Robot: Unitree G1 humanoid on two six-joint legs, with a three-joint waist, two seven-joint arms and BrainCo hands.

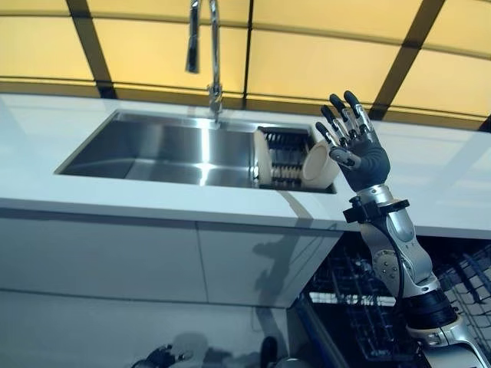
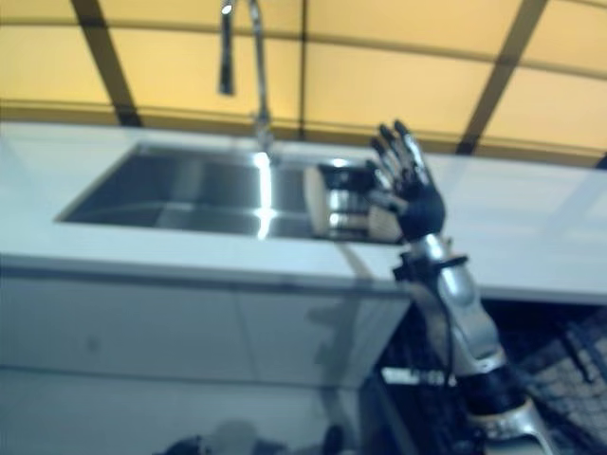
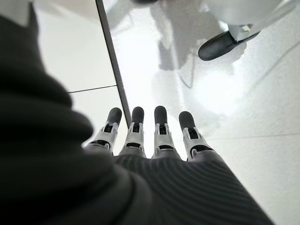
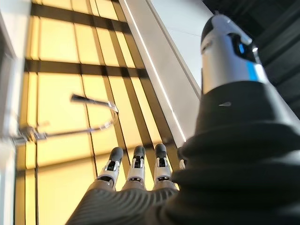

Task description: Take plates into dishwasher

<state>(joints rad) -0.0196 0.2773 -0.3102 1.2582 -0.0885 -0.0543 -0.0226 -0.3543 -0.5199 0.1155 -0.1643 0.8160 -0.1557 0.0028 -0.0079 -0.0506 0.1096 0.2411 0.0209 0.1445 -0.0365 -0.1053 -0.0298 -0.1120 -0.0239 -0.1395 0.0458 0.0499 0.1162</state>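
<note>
Two cream plates stand on edge in a dark rack (image 1: 285, 157) at the right end of the steel sink (image 1: 153, 146): one (image 1: 263, 157) at the rack's left, one (image 1: 318, 165) tilted at its right. My right hand (image 1: 354, 142) is raised just right of the tilted plate, fingers straight and spread, holding nothing. The open dishwasher with its dark wire rack (image 1: 360, 307) lies below the counter at the lower right. My left hand (image 3: 150, 140) hangs low with straight fingers over the pale floor and holds nothing; it also shows at the bottom edge of the left eye view as the left hand (image 1: 161, 357).
A tall chrome faucet (image 1: 207, 54) rises behind the sink. The white counter (image 1: 61, 123) runs left and right of the basin, with white cabinet fronts (image 1: 115, 261) below. Yellow panels with dark frames form the back wall.
</note>
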